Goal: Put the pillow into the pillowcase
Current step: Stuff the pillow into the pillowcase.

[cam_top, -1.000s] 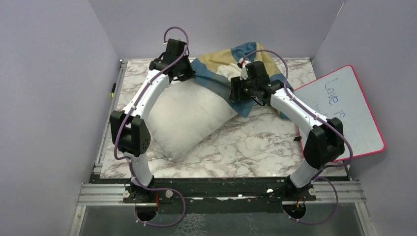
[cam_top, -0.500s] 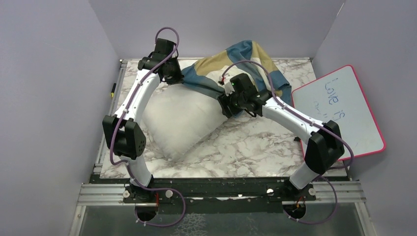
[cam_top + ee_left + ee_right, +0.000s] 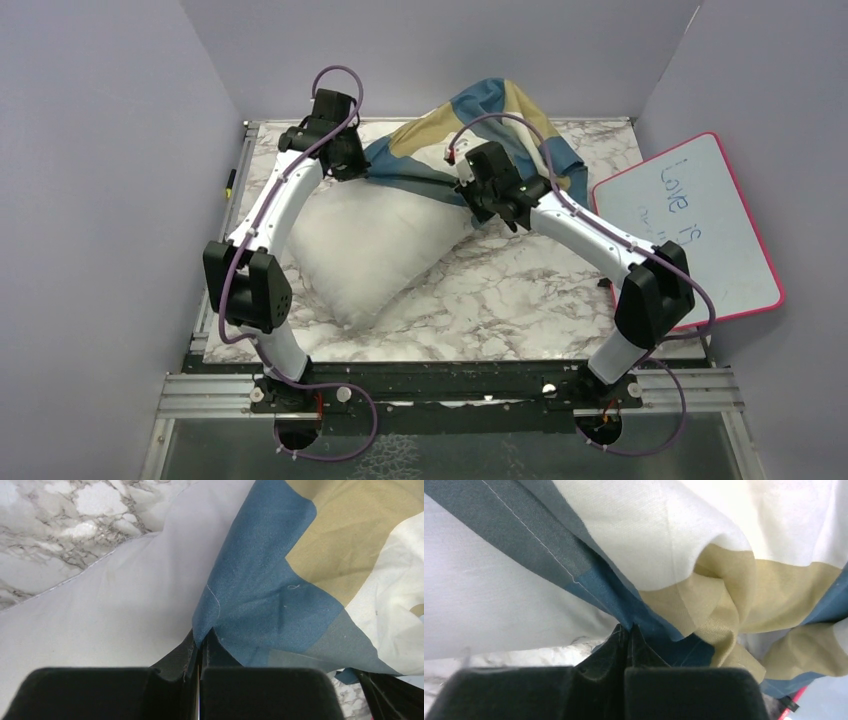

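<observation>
- At the far half of the tabletop (image 3: 520, 290), your left fingers (image 3: 182, 655) and right fingers (image 3: 644, 650) are each pressed together on the blue hem of the pillowcase (image 3: 490, 115), which runs between them.
- The pillow (image 3: 375, 245) lies flat just on the near side of that hem. Its long axis runs diagonally from a near-left corner up toward the right fingers.
- You cannot tell from these views whether any of it is already inside the mouth.
- Your next move likely turns on drawing the hem down that diagonal. The 2 arms sit about equally close.
- Room is tight behind, where the sack arches up near the back wall. The whiteboard (image 3: 700, 220) lies to the right, and open marble lies near-right.
</observation>
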Tool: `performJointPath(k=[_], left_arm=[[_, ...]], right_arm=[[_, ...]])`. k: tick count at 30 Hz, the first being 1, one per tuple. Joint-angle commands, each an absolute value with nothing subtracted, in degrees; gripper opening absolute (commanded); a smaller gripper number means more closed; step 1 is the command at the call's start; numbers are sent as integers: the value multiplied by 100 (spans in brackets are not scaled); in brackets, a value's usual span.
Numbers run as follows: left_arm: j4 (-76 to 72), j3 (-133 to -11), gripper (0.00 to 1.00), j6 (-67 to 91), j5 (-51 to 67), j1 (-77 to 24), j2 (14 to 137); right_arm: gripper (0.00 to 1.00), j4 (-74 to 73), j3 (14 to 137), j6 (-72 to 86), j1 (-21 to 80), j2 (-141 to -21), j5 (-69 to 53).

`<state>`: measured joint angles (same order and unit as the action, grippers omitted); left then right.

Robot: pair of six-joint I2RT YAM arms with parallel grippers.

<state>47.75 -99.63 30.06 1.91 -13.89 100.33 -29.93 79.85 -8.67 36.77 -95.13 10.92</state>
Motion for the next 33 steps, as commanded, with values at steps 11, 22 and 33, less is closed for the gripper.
performJointPath(k=[11,22,33], left_arm=[[4293,-8671,0,3194,-411,-1094,9269],[4221,-8473,0,3316,-996,-1046,9171],[5011,-8700,97,4928,-1440,-1046,8111]], right_arm=[[0,689,6237,3494,4005,-8827,-3415],[0,658,6855,3650,4370,-9498,-3147],[0,-74,6949,3085,4386,-9519,-2547]])
